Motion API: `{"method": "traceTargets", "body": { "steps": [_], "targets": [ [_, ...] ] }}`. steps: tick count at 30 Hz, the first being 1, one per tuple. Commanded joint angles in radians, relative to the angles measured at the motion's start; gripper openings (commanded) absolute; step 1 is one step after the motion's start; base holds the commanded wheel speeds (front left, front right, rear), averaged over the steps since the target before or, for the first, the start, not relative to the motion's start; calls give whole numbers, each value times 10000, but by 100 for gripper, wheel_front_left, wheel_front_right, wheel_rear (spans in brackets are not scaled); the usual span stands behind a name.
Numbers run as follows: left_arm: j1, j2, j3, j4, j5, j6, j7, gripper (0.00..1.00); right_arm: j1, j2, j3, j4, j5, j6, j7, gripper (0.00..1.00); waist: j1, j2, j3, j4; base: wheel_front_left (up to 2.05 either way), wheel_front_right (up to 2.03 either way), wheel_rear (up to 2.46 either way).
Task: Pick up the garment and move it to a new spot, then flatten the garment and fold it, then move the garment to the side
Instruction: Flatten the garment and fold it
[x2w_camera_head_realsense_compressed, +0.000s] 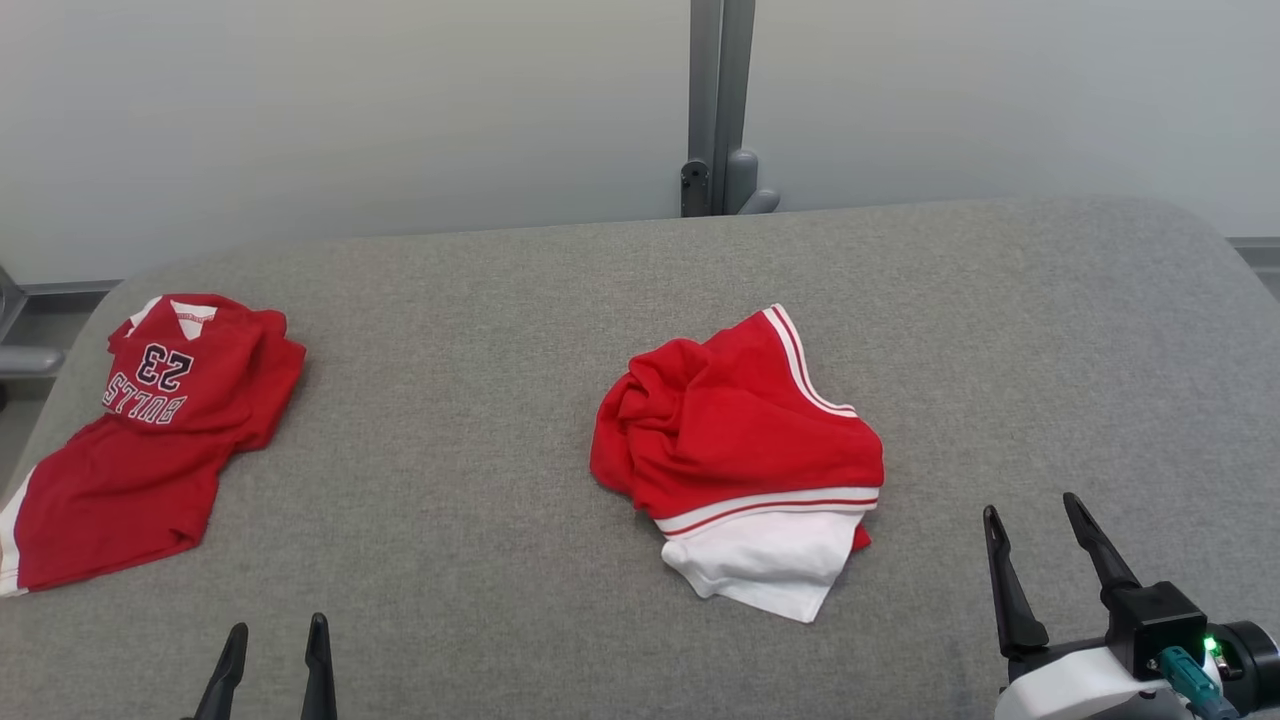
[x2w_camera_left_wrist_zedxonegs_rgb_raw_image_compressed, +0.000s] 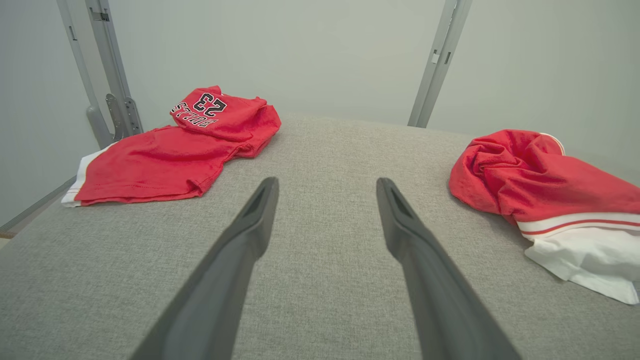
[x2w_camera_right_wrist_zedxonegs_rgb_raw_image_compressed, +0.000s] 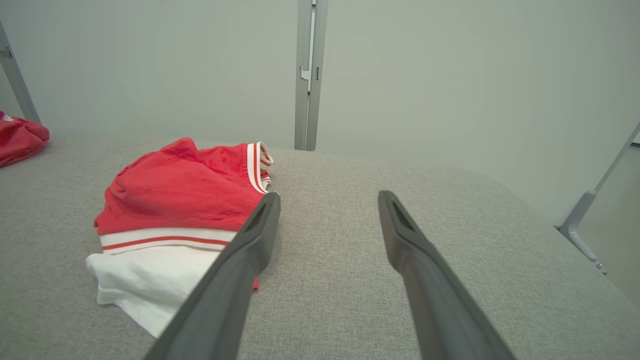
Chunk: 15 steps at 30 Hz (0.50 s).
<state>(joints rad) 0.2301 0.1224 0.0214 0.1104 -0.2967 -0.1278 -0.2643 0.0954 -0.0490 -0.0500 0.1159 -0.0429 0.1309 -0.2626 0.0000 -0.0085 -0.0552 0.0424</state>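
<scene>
The right claw stands with its fingers wide apart and empty, over the near right part of the counter. The left claw, also spread and holding nothing, is over the counter's near left part. I judge that the first step, the pick-up, is not yet begun; the next move calls for a reach to the heap and a pinch on a thick fold. The crumpled red jersey lies bunched at the counter's middle, with white striped trim and a white part on its near side. A Bulls 23 jersey lies at the counter's left end.
</scene>
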Motion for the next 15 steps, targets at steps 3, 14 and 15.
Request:
{"method": "traceTargets", "body": {
  "steps": [3, 14, 15],
  "targets": [
    [-158, 101, -104, 32, -41, -37, 0, 100, -84, -26, -29, 22, 55, -1, -35, 100, 0, 85, 24, -17, 0, 0, 0],
    [-165, 276, -165, -8, -32, -40, 0, 100, -158, -26, -9, -3, 18, -3, -33, 100, 0, 85, 65, -77, 0, 0, 0],
    [-178, 274, -189, -22, -7, -40, 0, 100, -162, -26, -7, -16, 11, -1, -35, 100, 0, 85, 72, -94, 0, 0, 0]
  ]
}}
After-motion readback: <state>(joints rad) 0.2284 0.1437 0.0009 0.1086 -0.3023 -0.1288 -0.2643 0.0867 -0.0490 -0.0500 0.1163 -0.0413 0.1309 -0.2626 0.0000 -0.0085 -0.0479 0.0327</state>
